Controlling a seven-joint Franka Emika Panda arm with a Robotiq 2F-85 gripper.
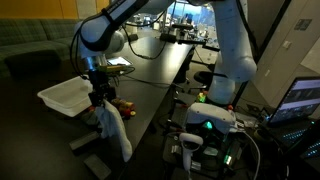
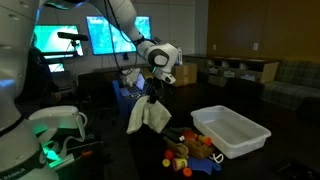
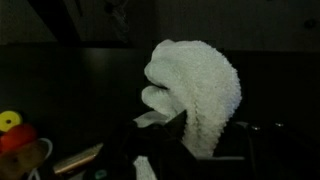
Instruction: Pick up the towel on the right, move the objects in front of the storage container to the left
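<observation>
My gripper [image 2: 152, 95] is shut on a white towel [image 2: 146, 117] and holds it hanging in the air above the dark table. The towel also shows in an exterior view [image 1: 116, 129] under my gripper [image 1: 99, 97]. In the wrist view the towel [image 3: 195, 90] bunches up between the jaws of my gripper [image 3: 190, 140]. Several small colourful objects [image 2: 190, 150] lie on the table in front of a white storage container [image 2: 232, 130], to the right of the towel. They also show in an exterior view [image 1: 122, 105] and at the wrist view's left edge [image 3: 15, 135].
The white container [image 1: 68, 95] sits on the table. A cardboard box [image 2: 183, 74] stands at the table's far end. Monitors [image 2: 75, 40] glow behind. Electronics with green lights [image 1: 205, 128] sit by the robot's base.
</observation>
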